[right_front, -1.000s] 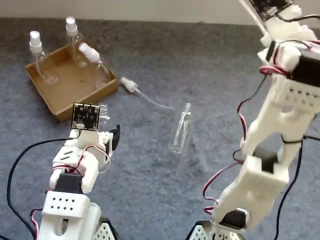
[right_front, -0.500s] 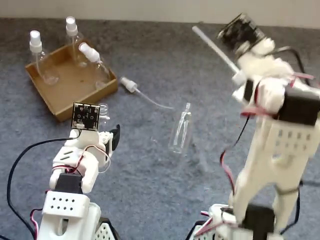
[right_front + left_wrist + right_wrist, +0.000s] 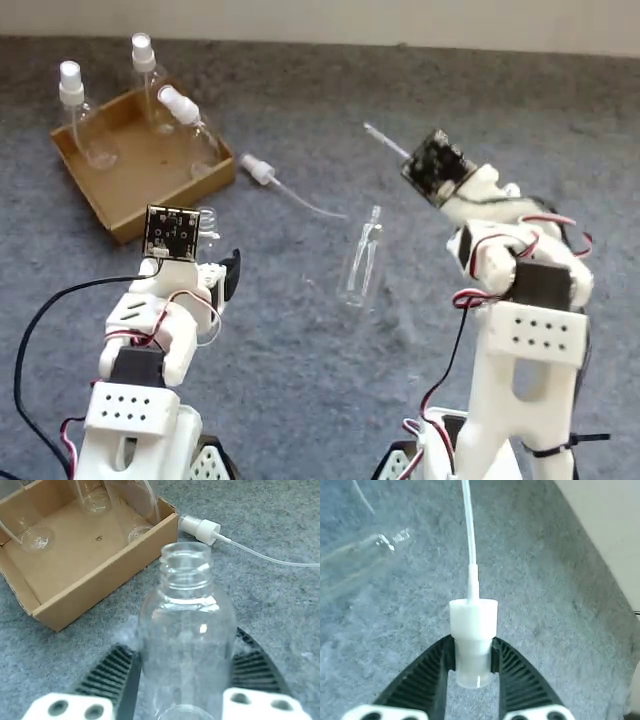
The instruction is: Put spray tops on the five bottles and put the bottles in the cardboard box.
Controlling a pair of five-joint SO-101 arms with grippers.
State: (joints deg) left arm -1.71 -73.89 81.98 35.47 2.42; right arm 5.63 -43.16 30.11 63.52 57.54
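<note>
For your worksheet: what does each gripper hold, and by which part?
Left gripper: uncapped bottle, by its body. Right gripper: spray top, by its cap.

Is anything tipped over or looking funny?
Yes. One topless bottle lies on its side on the carpet, and one capped bottle in the box leans sideways.

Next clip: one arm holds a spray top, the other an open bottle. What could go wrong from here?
The spray top in the right jaws has a long thin tube; it may miss or bend at the narrow neck of the open bottle in the left jaws.
A loose bottle lies on the carpet between them; a crossing move could send it rolling.
One capped bottle leans in the cardboard box; adding more might topple it.
</note>
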